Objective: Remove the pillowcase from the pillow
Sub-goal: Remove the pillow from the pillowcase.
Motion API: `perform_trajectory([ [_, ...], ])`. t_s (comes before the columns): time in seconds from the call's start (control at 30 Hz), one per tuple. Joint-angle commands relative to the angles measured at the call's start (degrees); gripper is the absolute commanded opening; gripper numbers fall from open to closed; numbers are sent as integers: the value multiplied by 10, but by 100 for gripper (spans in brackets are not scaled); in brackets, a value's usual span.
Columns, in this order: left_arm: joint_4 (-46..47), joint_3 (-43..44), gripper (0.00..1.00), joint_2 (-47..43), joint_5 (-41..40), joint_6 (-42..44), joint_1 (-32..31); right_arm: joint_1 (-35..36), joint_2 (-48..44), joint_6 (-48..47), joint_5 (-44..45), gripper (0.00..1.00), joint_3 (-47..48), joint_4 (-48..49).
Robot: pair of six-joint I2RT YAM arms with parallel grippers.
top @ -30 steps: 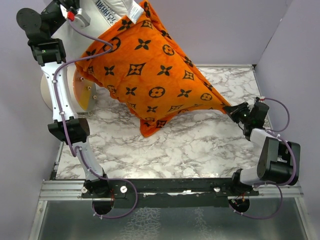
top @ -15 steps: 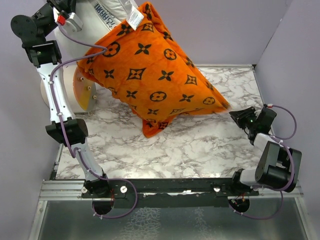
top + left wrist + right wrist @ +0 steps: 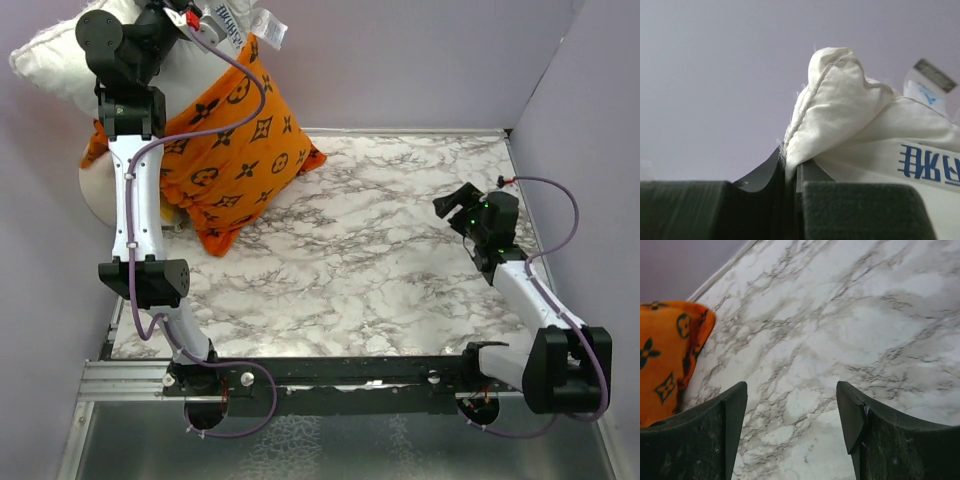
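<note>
Far left, the pillow (image 3: 55,60) is up high, its corner in the left tool (image 3: 792,172), with the pillowcase (image 3: 240,150) below it, low corner on the surface (image 3: 380,270). The right tool (image 3: 452,204) is well apart, over the right side.

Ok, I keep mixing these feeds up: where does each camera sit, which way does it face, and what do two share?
Top external: above and behind the robot, looking down on the table; left arm and right arm show, left gripper at the pillow, right gripper open.
Left wrist: on the left arm, facing the wall; its shut fingers pinch a pillow corner.
Right wrist: on the right arm, looking across the table toward the pillowcase; its open fingers show.
Shared: top and right wrist show pillowcase and table.
</note>
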Motion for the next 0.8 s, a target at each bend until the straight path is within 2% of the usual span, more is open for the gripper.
perform_trajectory([
  [0.0, 76, 1, 0, -61, -103, 112, -23, 114, -49, -22, 97, 72, -15, -24],
  [0.17, 50, 21, 0, -47, -150, 155, -76, 246, -48, -25, 159, 74, -13, -12],
  [0.33, -1, 175, 0, 24, -231, 189, -164, 395, 1, -52, 236, 80, 18, 9],
  [0.4, 8, 184, 0, 32, -237, 214, -195, 433, 29, -59, 248, 82, 29, 20],
  [0.57, 89, 93, 0, -6, -212, 216, -241, 483, 68, -48, 256, 84, 28, 55],
  [0.77, 145, 163, 0, 49, -194, 265, -288, 497, 76, -38, 250, 84, 12, 74],
])
